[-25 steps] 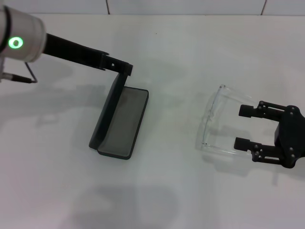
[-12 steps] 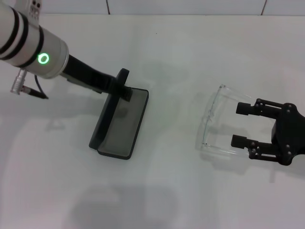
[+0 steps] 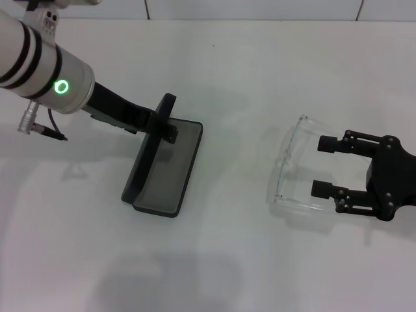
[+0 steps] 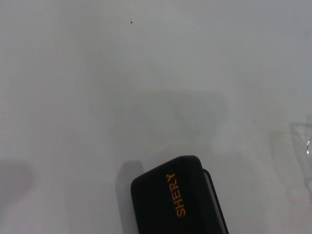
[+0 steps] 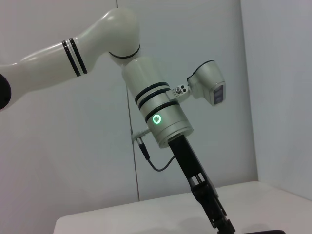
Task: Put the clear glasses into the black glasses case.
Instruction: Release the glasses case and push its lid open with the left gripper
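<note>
Here are the glasses (image 3: 292,166), lying on the white counter (image 3: 260,78) out to our right, well apart from the case (image 3: 162,166). They're clear all the way through, so the edges are hard to pick out; we'd judge them light, a bit springy in the thin temple arms, and slick on the lens. The frame front faces the case and the two temples run back toward our right tool (image 3: 325,167). The best hold looks like the front bar or the bridge, where the plastic should be stiffest; pinching a temple alone risks flexing it or letting the whole thing swing.

Our right tool is over by the glasses with its fingers (image 3: 328,144) spread wide, gripping nothing. Whether a finger touches the plastic, we can't tell.

Over on the left, the case stands open on the counter, grey lining up, lid raised nearly upright. Our left tool (image 3: 164,120) is right at the top edge of that lid, apparently propping it; we can't tell if its fingers are open or closed. The left wrist view shows the lid's outside with orange lettering.
</note>
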